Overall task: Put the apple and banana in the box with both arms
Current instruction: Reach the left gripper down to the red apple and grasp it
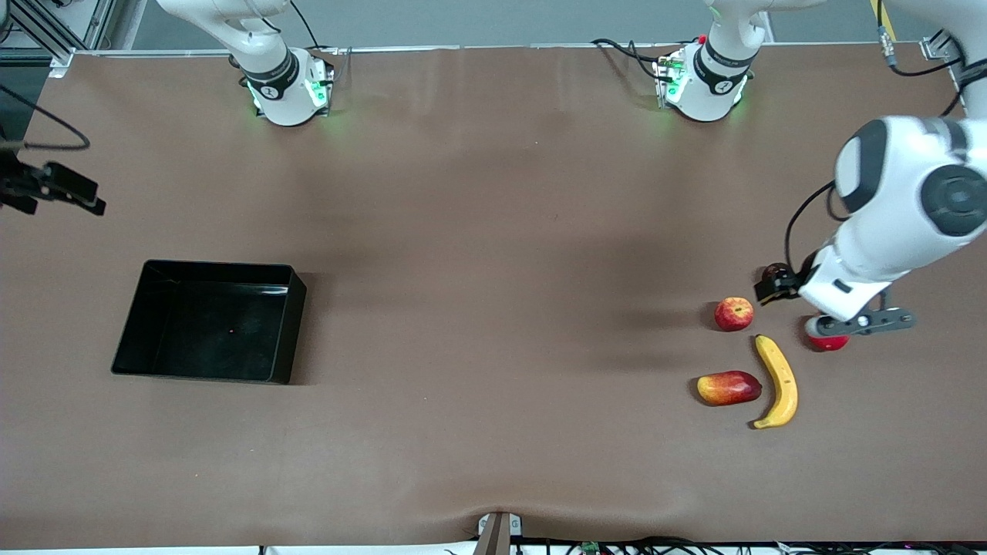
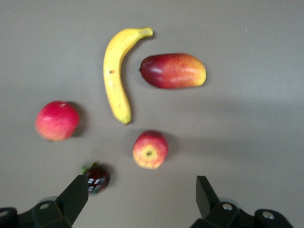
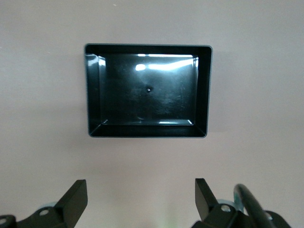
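Nearest us lies the curved yellow banana [image 1: 776, 381] beside a glossy oblong mango [image 1: 729, 388], then the round apple [image 1: 734, 314], our left gripper [image 2: 142, 194] spread wide and empty above them, while our right gripper [image 3: 141, 202] hangs equally open near the shiny black box [image 1: 285, 324].

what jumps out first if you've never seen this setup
A bright cluster of fruit at the left arm's end of the table: the banana, the apple and a red-and-yellow mango-like fruit. The open left gripper hangs over them. The empty black box sits alone toward the right arm's end, the open right gripper above the table near it.
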Motion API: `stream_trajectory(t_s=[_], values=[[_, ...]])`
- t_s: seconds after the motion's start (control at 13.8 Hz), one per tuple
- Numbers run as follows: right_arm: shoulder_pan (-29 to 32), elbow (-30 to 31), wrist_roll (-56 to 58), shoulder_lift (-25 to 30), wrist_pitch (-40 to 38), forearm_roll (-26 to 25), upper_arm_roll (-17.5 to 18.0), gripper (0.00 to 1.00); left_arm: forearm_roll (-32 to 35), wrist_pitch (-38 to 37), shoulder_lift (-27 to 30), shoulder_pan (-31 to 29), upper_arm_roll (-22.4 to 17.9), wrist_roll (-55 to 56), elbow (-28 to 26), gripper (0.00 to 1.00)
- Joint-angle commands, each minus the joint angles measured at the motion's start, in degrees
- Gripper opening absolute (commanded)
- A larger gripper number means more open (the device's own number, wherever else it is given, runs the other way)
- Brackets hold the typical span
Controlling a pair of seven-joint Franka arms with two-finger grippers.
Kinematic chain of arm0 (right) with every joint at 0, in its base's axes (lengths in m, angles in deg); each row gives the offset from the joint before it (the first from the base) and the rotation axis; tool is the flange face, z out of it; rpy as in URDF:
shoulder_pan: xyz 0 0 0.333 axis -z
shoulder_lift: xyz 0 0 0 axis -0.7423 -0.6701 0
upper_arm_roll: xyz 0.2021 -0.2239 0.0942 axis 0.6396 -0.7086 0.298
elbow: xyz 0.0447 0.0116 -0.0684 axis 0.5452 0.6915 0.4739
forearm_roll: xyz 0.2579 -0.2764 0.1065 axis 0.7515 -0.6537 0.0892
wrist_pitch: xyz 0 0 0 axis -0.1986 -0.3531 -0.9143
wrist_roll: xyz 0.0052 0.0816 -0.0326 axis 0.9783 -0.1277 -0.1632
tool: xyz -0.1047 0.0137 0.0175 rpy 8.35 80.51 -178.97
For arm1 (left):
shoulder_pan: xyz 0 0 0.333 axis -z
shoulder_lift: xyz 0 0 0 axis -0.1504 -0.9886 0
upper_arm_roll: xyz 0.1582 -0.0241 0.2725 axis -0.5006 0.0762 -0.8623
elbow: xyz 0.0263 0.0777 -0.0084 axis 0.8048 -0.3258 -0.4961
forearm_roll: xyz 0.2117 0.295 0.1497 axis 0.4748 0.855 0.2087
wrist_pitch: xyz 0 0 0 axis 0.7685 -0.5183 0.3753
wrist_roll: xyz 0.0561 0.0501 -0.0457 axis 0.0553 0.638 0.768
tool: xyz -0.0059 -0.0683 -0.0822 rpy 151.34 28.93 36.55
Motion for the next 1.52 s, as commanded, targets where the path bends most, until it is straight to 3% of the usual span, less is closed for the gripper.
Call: stream_trajectory(t_s=[0.0, 0.51, 0.94, 1.01, 1.08, 1.3, 1.37, 1.44], values=[[2.62, -2.16, 0.89, -3.83, 0.42, -0.90, 0.52, 1.00, 0.39, 13.72, -0.12, -1.98, 0.48, 1.92, -10.33, 1.00], [9.19, -1.98, 6.08, -12.34, 2.88, -0.81, 0.52, 1.00, 0.38, 20.00, -8.22, -1.98, 0.40, 6.41, -12.99, 1.00], [12.45, -0.84, 10.02, -24.56, 16.31, -0.55, 0.60, 1.00, 0.74, 21.32, -12.09, -2.33, 0.13, 7.72, -11.59, 1.00], [12.89, -0.75, 10.56, -26.49, 18.51, -0.20, 0.60, 1.00, 0.74, 21.32, -12.27, -2.42, 0.13, 7.73, -11.59, 0.89], [13.42, -0.14, 10.56, -27.82, 20.97, -0.19, 0.60, 1.00, 0.74, 21.32, -12.27, -2.42, 0.13, 7.81, -11.50, 0.69], [13.95, 2.58, 10.65, -29.14, 24.94, -0.19, 0.60, 1.00, 0.65, 20.89, -12.18, -2.94, 0.13, 7.90, -11.59, 0.00], [13.95, 2.76, 11.34, -29.85, 25.56, -0.19, 0.60, 0.90, 0.65, 20.88, -11.92, -3.12, 0.13, 7.81, -11.50, 0.00], [14.56, 2.77, 13.79, -30.64, 26.43, -0.19, 0.60, 0.69, 0.65, 20.80, -11.31, -3.12, 0.13, 7.64, -11.50, 0.00]])
